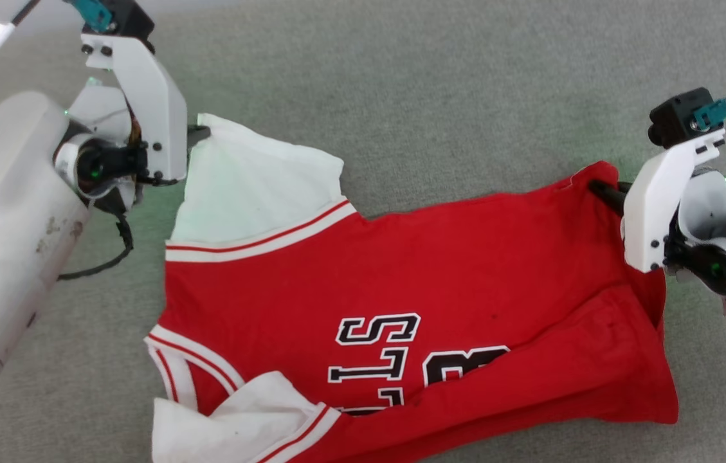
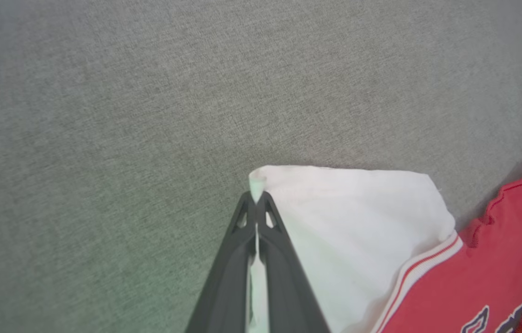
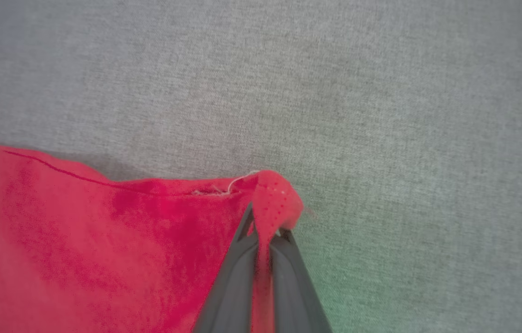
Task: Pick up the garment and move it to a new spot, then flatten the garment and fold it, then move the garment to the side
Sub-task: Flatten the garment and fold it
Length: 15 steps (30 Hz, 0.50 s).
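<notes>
Red garment (image 1: 440, 270) spread on grey fabric surface (image 1: 433, 77), lettering up, near part rumpled. Left gripper (image 2: 256, 198) closed tight on white sleeve corner. Right gripper (image 3: 267, 227) clamped on red hem corner. Both at garment's far edge.

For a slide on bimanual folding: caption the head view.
The garment held at two corners: left gripper on the white sleeve, right gripper on the red hem.
</notes>
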### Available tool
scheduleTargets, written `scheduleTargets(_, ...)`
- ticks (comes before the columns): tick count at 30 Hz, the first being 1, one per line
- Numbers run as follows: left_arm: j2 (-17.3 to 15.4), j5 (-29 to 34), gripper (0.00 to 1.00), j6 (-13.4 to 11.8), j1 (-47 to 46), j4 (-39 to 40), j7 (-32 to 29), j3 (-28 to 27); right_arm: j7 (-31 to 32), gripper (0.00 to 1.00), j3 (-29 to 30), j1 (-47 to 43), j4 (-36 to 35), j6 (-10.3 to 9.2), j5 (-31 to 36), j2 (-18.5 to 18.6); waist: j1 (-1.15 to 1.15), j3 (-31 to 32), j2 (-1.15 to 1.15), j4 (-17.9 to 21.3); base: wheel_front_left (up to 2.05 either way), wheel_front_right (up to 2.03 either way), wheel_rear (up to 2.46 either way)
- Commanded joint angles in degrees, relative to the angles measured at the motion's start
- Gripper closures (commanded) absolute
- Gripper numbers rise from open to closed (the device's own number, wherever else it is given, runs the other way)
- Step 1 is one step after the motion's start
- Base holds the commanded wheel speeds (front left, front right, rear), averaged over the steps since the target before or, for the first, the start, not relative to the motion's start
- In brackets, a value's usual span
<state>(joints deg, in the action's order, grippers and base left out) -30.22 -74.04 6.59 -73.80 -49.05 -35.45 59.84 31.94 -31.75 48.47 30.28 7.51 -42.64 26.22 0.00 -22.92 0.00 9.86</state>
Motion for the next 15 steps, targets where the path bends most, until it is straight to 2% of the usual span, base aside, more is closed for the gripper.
scheduleTargets(1, -0.29, -0.49, 1.00, 0.41, 0.84, 0.45, 0.31, -0.35, -1.18, 1.00, -0.54, -1.23, -0.54, -0.05, -0.71, 0.59, 0.00, 2.29, 0.00, -1.28, 0.00, 0.00, 0.00)
scheduleTargets(7, -2.60, -1.60, 1.00, 0.65, 3.39, 4.52, 0.54, -0.50, -4.64, 1.00, -2.24, -4.77, -2.44, -0.06, -2.46, 4.37, 0.00, 6.85, 0.00, -3.09, 0.00, 0.00, 0.00)
scheduleTargets(10, -4.74, -1.57, 1.00, 0.48, 5.59, 8.17, 0.65, -0.15, -5.22, 1.00, -2.89, -7.10, -3.90, -0.05, -3.37, 6.34, 0.00, 9.13, 0.00, -3.82, 0.00, 0.00, 0.00)
scheduleTargets(12, -6.30, -1.88, 1.00, -0.28, 7.42, 11.76, 0.69, -0.01, -5.54, 1.00, -2.98, -8.87, -4.89, -0.06, -3.92, 7.94, 0.00, 10.65, 0.00, -4.49, 0.00, 0.00, 0.00)
scheduleTargets(15, -9.63, -2.60, 1.00, -2.72, 10.73, 18.62, 0.76, -0.13, -5.57, 1.00, -2.98, -11.97, -6.85, -0.06, -4.73, 9.82, 0.00, 12.71, 0.00, -5.35, 0.00, 0.00, 0.00)
